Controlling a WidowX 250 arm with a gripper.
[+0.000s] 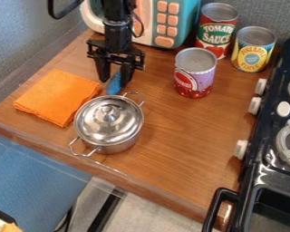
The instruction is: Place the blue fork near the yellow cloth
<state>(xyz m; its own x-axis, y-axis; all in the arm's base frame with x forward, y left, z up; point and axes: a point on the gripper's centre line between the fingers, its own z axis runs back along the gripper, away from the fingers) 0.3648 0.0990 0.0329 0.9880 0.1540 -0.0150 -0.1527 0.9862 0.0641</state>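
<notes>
Camera view: the hand hangs at the upper left of the table with its fingers apart, the blue fork between them; whether they touch it, I cannot tell. The fork lies to the right of the orange cloth and behind the metal pot, whose lid is on, hiding any contents. A purple-and-red can, a red-and-green can and a yellow-and-blue can stand upright, tops closed.
</notes>
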